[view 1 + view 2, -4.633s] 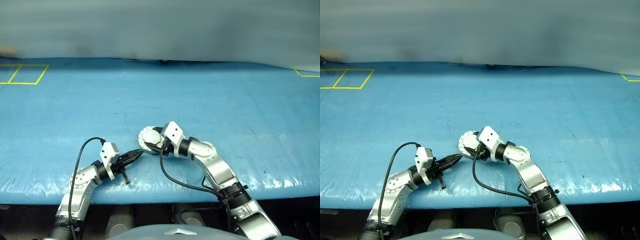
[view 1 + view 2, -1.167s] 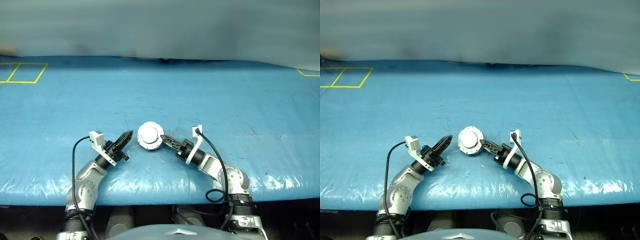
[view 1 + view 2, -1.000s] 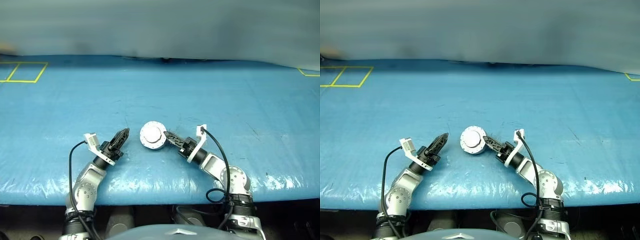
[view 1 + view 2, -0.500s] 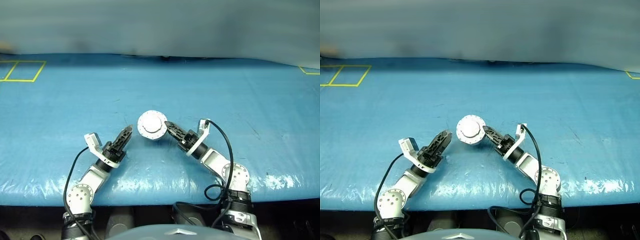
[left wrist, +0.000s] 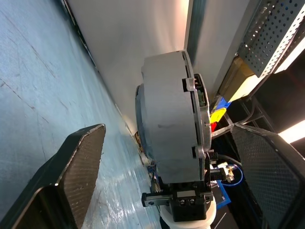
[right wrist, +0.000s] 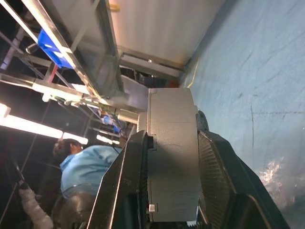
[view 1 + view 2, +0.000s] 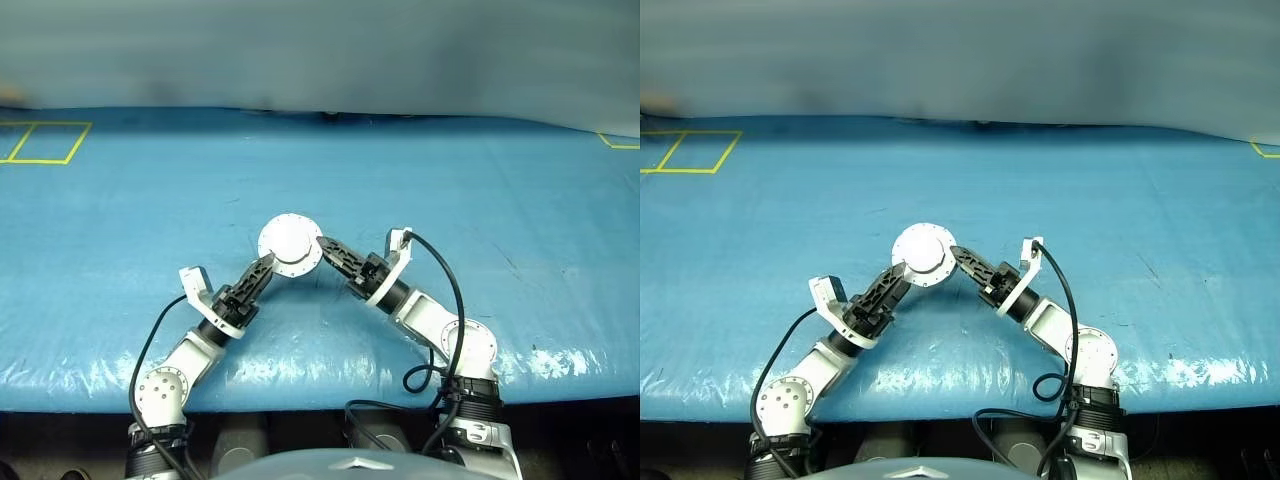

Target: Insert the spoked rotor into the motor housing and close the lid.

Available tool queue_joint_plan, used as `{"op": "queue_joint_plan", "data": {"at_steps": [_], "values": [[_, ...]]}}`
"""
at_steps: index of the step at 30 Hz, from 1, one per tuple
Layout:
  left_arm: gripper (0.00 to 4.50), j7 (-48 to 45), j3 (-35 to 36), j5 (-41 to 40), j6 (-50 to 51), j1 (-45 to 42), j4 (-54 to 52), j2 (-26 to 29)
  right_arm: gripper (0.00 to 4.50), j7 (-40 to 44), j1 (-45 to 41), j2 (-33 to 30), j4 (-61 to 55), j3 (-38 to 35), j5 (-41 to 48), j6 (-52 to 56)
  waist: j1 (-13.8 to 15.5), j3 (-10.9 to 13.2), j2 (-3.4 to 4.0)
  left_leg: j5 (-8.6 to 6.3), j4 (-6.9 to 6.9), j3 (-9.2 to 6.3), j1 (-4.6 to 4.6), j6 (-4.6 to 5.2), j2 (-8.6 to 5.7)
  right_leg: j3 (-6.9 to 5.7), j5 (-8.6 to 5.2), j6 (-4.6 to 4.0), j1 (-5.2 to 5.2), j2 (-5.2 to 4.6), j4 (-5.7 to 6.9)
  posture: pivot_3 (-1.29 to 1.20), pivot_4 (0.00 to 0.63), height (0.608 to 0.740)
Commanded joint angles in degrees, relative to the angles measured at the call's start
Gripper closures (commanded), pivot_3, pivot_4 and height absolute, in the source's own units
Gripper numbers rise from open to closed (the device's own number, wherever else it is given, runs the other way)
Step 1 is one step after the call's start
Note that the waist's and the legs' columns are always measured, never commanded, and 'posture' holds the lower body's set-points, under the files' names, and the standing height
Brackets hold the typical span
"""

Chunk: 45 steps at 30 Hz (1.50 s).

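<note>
Over the bench: assembly held raised, between the two arms.
Bench (image 7: 480, 180): blue sheeted surface, yellow tape squares at the far corners.
Motor housing (image 6: 172, 157): closed unit, seen edge-on, clamped across its thickness by the right gripper (image 6: 169, 181); clear of the bench.
Lid (image 7: 290, 243): plain pale face turned to the camera, seated on the housing; judged shut.
Spoked rotor: hidden; presumably inside.
Left gripper (image 5: 157, 181): fingers (image 5: 78, 162) spread wide either side of the housing, not touching.
Step in hand: judged the final check or handover of the closed unit.
Next move: left fingers close on the rim, or the right sets it down.
Change: a second ago the housing sat lower; left fingers were nearly shut.
</note>
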Motion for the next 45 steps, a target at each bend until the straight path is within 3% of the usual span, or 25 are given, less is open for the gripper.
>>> {"op": "queue_joint_plan", "data": {"at_steps": [1, 15, 22, 36, 37, 42, 45], "values": [[0.04, -0.97, -0.55, -0.95, 0.72, -0.89, -1.09, -0.6, 3.33, 2.37, -0.04, 0.38, -2.45, 1.12, 1.2, -0.65, 0.03, 0.0, 0.0, 0.0, 0.0, 0.0, 0.0, 0.0, 0.0, 0.0, 0.0, 0.0, 0.0, 0.0, 0.0, 0.0, 0.15, 0.74], [0.04, -4.46, -1.93, 0.82, 0.87, -1.24, -0.57, -0.66, 3.33, 4.54, 0.38, -0.43, -3.62, 3.71, 0.24, -0.66, 0.13, 0.0, 0.0, 0.0, 0.0, 0.0, -0.01, 0.0, -0.01, 0.0, 0.01, 0.01, 0.0, 0.0, 0.0, 0.0, 0.15, 0.74], [2.13, -6.18, -2.06, -0.03, 1.9, -1.24, -0.32, -0.7, 3.33, 5.48, 0.62, -0.77, -4.1, 4.57, -0.55, -1.04, 0.12, 0.0, -0.01, 0.0, 0.01, 0.0, -0.01, 0.0, -0.01, 0.0, 0.0, 0.01, 0.0, 0.0, 0.01, 0.0, 0.15, 0.74], [2.13, -4.0, -1.33, 1.46, -0.09, -1.31, 0.12, -2.43, 3.33, 8.04, 0.95, -1.37, -4.37, 6.78, -7.06, -6.68, 0.14, 0.0, -0.01, 0.0, 0.04, 0.0, 0.0, 0.0, -0.01, 0.0, 0.02, 0.03, 0.01, 0.0, 0.02, 0.0, 0.15, 0.74], [2.13, -3.99, -1.29, 1.58, -0.21, -1.17, 0.0, -2.53, 2.59, 8.25, 0.89, -1.28, -3.88, 6.62, -7.12, -7.0, 0.14, 0.0, -0.01, 0.0, 0.04, 0.0, 0.0, 0.0, -0.01, 0.0, 0.02, 0.03, 0.01, 0.0, 0.02, 0.0, 0.15, 0.74], [2.13, -2.46, 0.58, 2.28, -2.77, -0.06, -0.88, -3.82, 1.05, 5.54, 0.22, -0.77, -2.74, 6.35, -13.26, -13.5, 0.08, 0.0, 0.0, 0.0, 0.03, 0.0, 0.0, 0.0, 0.0, 0.01, 0.02, 0.03, 0.01, 0.0, 0.02, 0.0, 0.15, 0.74], [2.13, -0.1, 3.38, 3.42, -6.88, 0.73, -0.79, -4.99, 1.05, 4.37, -0.81, -0.84, -0.96, 4.75, -16.21, -17.58, 0.14, 0.0, -0.01, 0.0, 0.06, 0.01, 0.0, 0.0, -0.01, 0.01, 0.03, 0.04, 0.01, 0.0, 0.02, 0.0, 0.15, 0.74]]}}
